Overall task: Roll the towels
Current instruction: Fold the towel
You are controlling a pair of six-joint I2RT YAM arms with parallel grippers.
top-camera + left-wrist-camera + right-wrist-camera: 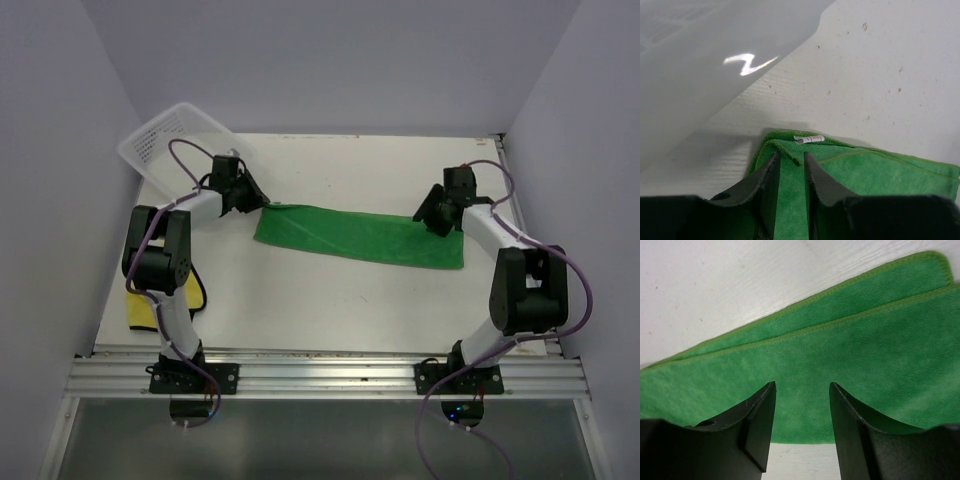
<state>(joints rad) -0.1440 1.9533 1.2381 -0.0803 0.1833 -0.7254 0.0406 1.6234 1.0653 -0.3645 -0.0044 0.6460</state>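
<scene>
Seemingly left fingers (758, 183) pinch green towel (355, 236); right fingers (754, 416) spread.

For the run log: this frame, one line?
green towel: flat folded strip | left gripper: narrow, at left end, grip unclear | right gripper: open over right end

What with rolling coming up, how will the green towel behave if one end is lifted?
Probably floppy: the green towel lies flat in folded layers, so a lifted end should drape. Likely light, being thin cloth. Its fuzzy pile suggests it would drag rather than slide on the table.
</scene>
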